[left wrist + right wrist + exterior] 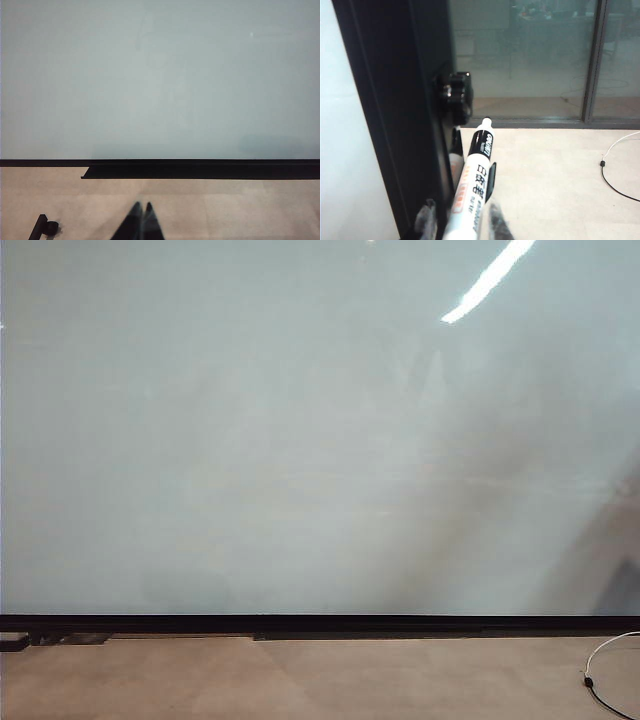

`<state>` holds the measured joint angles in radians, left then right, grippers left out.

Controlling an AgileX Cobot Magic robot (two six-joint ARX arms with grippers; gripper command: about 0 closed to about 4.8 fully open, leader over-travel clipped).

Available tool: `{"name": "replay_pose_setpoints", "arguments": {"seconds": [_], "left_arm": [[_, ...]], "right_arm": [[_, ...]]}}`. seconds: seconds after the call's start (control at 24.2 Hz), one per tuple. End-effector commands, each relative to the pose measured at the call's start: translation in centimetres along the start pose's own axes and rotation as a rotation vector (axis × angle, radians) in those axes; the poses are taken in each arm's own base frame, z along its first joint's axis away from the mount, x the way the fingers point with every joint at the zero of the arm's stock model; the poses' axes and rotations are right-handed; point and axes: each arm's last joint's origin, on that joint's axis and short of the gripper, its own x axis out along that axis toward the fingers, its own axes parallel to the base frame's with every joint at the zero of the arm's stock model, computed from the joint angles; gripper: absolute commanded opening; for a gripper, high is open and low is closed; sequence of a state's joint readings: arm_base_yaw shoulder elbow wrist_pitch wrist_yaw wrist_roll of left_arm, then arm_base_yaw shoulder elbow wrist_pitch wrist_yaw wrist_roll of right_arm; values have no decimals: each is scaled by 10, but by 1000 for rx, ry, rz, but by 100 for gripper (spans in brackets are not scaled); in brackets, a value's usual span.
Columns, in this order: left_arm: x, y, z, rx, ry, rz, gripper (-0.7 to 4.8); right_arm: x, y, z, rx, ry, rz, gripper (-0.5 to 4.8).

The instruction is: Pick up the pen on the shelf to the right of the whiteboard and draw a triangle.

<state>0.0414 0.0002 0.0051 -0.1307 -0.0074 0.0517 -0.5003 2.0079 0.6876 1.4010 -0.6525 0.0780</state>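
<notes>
- Two grippers show, each only in its own wrist view; neither shows in the exterior view.
- Left gripper: its dark fingertips meet in a point (pressed together, nothing between them), low over the pale floor, facing the whiteboard.
- Right gripper: its fingers flank the pen on both sides; whether they already pinch it cannot be told.
- Pen: a white barrel with dark print, standing beside the whiteboard's black frame at the board's edge, its tip pointing away from the camera.
- A black knob sits on that frame near the pen's tip.
- Whiteboard surface is blank in the exterior view, black bottom rail along its base.
- A thin cable lies on the floor, well apart from the pen.
</notes>
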Motion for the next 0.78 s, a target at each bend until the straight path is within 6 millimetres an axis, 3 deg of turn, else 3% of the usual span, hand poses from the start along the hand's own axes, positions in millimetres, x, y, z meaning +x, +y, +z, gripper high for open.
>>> {"name": "replay_pose_setpoints", "arguments": {"seconds": [0.04, 0.78], "left_arm": [[0, 0, 2, 0, -15, -4, -5], [0, 0, 2, 0, -15, -4, -5]], "right_arm": [[0, 0, 3, -13, -17, 5, 134], [0, 0, 3, -21, -15, 16, 100]]}}
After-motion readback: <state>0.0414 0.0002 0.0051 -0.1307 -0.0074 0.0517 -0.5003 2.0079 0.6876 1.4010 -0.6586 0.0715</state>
